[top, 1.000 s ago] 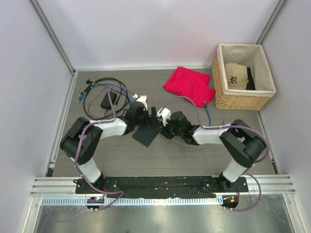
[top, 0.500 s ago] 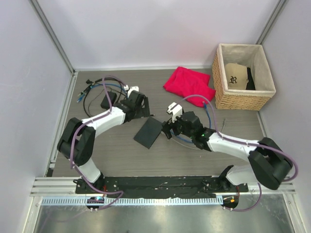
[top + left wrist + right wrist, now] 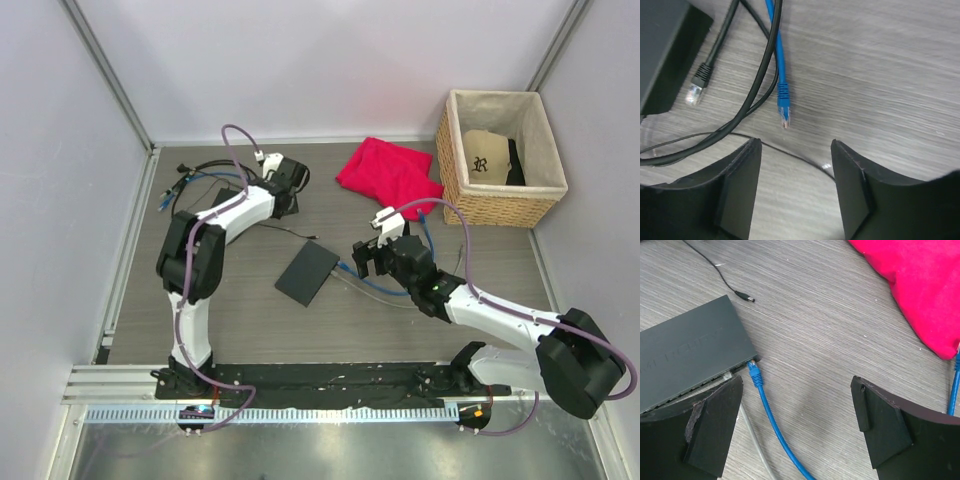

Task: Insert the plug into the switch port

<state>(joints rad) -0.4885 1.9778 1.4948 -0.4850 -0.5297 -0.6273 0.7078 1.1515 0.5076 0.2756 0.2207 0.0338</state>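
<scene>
Over on the far left of the grey wood-grain table lies a tangle of black and blue cords. The left gripper hangs just to the right of it, reached out towards the back of the table. In its wrist view, its jaws stand spread with only tabletop and a thin dark cord between them. Just beyond its fingertips lie a loose blue cable end, a black cable with a clear connector and, at the corner, a small black block.

Near the middle of the table the flat dark grey rectangular switch lies turned at an angle, well apart from the left gripper. The blue plug on its thin blue cable meets the socket edge of the switch at its corner. Whether it is fully seated I cannot tell. A pale grey cable runs out beside it, and a thin black cord with a barrel tip lies past the far edge of the switch.

The right gripper sits just to the right of the switch, jaws wide apart and holding nothing, with the blue cable passing between them on the table.

Farther right and towards the back lies a crumpled red cloth, then a woven basket holding a beige cap.
</scene>
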